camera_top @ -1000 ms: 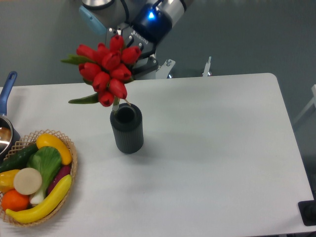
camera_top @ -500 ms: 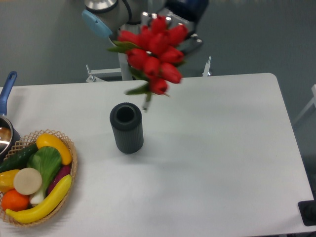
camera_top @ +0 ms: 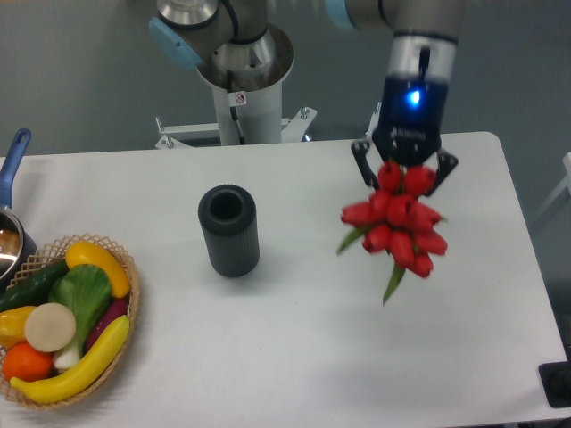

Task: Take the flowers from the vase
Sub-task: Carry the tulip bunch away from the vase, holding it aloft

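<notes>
Over the white tabletop (camera_top: pixel 294 348), the gripper (camera_top: pixel 403 171) has its fingers clamped on the flowers (camera_top: pixel 397 227), hanging well right of the empty vase (camera_top: pixel 229 230), so the pickup looks done, next just needs a steady hold.

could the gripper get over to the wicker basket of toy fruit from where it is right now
Probably not usefully: the gripper is shut on the flowers at the table's right side, while the basket sits at the far left. The vase stands between, though the arm could pass above.
</notes>
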`<state>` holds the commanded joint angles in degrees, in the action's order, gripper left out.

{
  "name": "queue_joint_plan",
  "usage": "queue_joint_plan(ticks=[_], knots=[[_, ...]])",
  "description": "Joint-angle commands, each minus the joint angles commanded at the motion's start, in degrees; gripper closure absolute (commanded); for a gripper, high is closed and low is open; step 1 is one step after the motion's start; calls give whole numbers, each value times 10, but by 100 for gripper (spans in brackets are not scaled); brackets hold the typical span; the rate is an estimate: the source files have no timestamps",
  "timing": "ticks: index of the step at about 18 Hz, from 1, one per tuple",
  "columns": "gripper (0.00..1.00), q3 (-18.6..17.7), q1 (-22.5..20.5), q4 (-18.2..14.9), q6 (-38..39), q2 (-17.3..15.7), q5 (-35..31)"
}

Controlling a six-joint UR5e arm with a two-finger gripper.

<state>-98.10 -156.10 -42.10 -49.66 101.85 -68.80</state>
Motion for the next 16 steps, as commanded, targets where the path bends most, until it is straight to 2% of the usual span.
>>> queue_joint_plan(ticks=[3,6,9,16], knots=[[95,30,17,-26,-19,32,-53],[94,46,42,-73,-59,56,-128],[94,47,47,-83,-104,78,-166],[95,50,62,-87,-109,99,-206]])
